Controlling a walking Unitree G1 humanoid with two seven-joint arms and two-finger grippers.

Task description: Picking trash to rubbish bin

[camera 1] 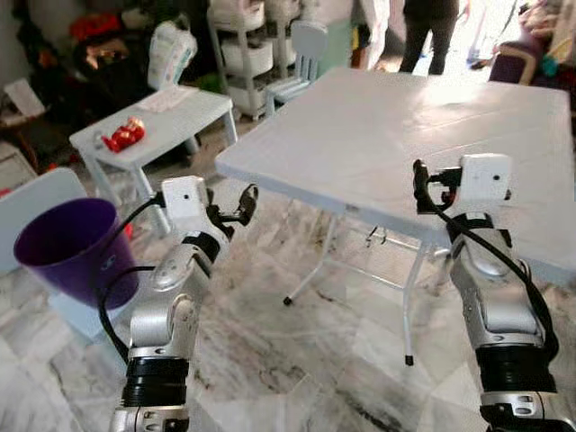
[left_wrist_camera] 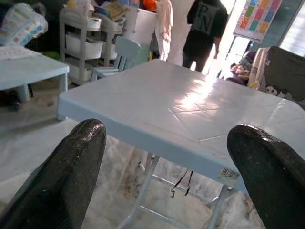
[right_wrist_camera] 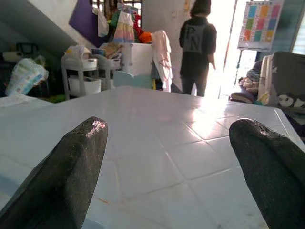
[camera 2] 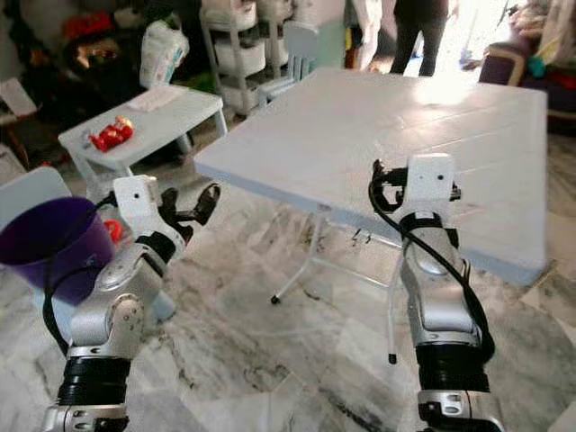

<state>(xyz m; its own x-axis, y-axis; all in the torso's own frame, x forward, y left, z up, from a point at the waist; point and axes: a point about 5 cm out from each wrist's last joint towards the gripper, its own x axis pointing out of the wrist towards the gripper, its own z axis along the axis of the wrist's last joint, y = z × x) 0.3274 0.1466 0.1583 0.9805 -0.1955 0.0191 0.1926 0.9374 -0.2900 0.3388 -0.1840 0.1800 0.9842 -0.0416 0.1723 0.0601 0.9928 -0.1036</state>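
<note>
A purple rubbish bin (camera 1: 65,249) stands on a pale blue seat at my left, beside my left arm. Red wrappers (camera 1: 123,135) lie on a small white table (camera 1: 180,112) behind it. My left gripper (camera 1: 247,202) is held up, open and holding nothing, just short of the near left corner of a big white folding table (camera 1: 387,135). In the left wrist view its fingers (left_wrist_camera: 62,181) frame that table's edge. My right gripper (camera 1: 419,183) is raised over the table's front edge, open, with bare tabletop between its fingers (right_wrist_camera: 66,171).
A person (camera 1: 430,31) in dark clothes stands beyond the big table. A white shelf cart (camera 1: 243,54) and a small chair (camera 1: 301,58) are behind the small table. A pale blue seat (camera 1: 36,202) is at the far left. The marble floor (camera 1: 297,360) lies under the table's legs.
</note>
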